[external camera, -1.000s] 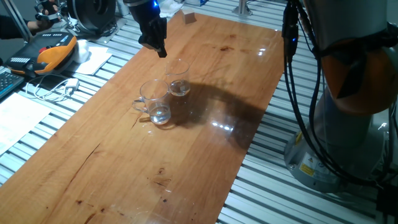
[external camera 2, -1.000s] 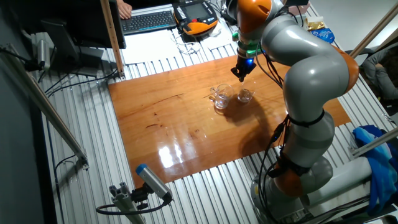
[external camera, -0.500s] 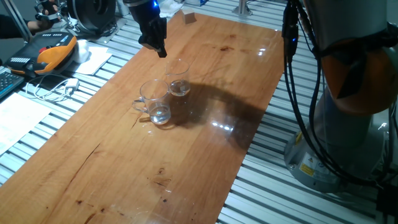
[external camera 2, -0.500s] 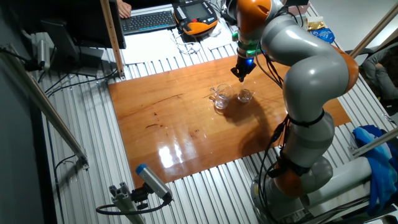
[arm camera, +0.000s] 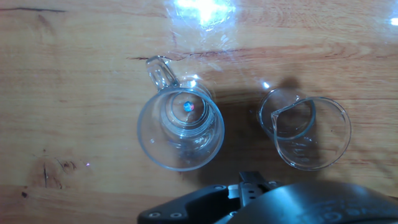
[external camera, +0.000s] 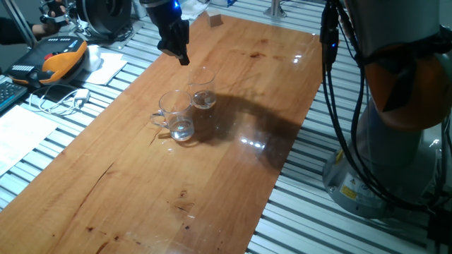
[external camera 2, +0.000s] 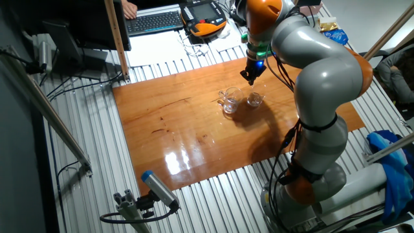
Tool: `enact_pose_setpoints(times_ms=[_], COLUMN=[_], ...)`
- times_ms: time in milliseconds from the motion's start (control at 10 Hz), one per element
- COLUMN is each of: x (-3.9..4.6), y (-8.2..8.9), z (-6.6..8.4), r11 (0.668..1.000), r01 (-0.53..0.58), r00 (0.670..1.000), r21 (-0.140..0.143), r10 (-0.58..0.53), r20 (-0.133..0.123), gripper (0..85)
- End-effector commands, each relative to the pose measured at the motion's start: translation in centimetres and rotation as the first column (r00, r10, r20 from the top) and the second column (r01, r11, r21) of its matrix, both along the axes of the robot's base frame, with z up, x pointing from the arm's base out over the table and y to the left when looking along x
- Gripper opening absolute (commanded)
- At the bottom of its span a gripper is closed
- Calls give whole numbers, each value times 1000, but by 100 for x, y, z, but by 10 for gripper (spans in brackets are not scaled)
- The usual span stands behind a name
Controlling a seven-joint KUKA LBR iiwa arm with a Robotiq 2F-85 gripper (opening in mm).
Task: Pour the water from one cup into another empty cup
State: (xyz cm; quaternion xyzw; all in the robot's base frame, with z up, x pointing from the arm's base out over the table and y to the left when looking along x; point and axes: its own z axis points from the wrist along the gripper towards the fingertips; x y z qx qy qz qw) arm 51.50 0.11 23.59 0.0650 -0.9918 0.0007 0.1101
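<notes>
**Gripper poised above two glasses**

Nothing has shifted since the earlier frames — arm and glasses sit as before.

From one fixed view, the gripper hangs above the table, at 11 o'clock from the tumbler; the mug stands near the tumbler at its 7 o'clock, well apart from the fingers.

From the other fixed view, both glasses look tiny; whether the jaws are apart is unclear.

Only the hand view shows the handle pointing to 11 o'clock. The water is visible in the bottom of both glasses. Descend squarely onto the handle side.
</notes>
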Motion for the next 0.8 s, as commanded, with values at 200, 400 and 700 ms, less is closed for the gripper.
enact_pose_setpoints(times_ms=[200, 400, 700], x=[1, 1, 0], y=[-1, 0, -1], z=[0, 0, 0], r11=[1000, 1000, 1000], r01=[-27, -22, -10], r00=[1000, 1000, 1000], r21=[6, 4, 3], r10=[27, 22, 10], r20=[-8, -7, -5], gripper=[0, 0, 0])
